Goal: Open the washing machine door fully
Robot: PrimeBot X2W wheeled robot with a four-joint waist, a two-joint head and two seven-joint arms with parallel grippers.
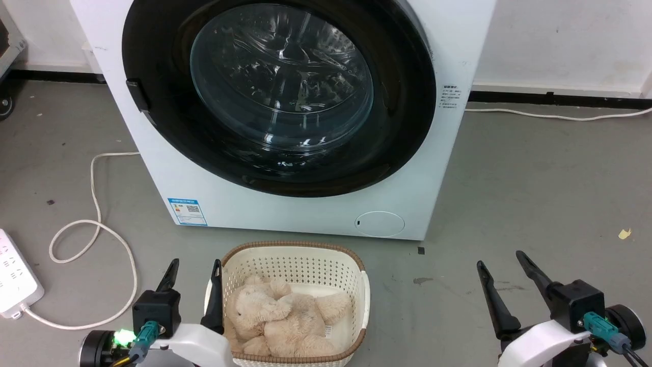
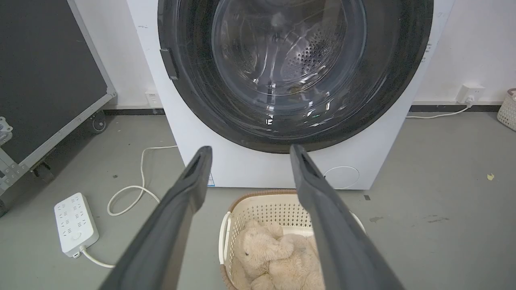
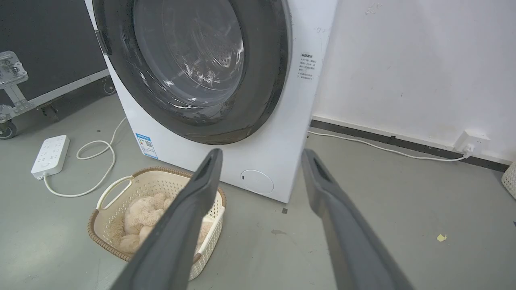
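Two claws sit low in the head view, both with fingers spread apart and nothing between them. The left claw [image 1: 196, 262] is at the lower left, and its inner finger crosses the left rim of a cream woven laundry basket [image 1: 295, 250]; whether they touch cannot be told. The right claw [image 1: 499, 258] is at the lower right over bare grey floor [image 1: 535, 204], well apart from the basket. Both point toward the machine, and neither touches it.

A beige plush teddy bear [image 1: 285, 316] lies curled inside the basket, which stands on the floor just in front of the white washing machine [image 1: 168, 173].

The washing machine door [image 1: 407, 102] fills most of the machine's front, a glossy black disc with a bulging clear glass bowl in its centre, through which the perforated steel drum shows. It lies shut against the front panel. A small dark handle [image 1: 137, 95] sits on its left edge. Below the door are a blue label [image 1: 187, 211] at the lower left corner and a small round white flap [image 1: 379, 224] at the lower right.

Left of the machine a white cable [image 1: 94, 204] loops across the floor to a white power strip [image 1: 15, 275]. A black wheeled case [image 2: 44, 72] stands against the wall beyond it. To the right, another cable runs along the skirting to a wall socket [image 2: 469, 92].
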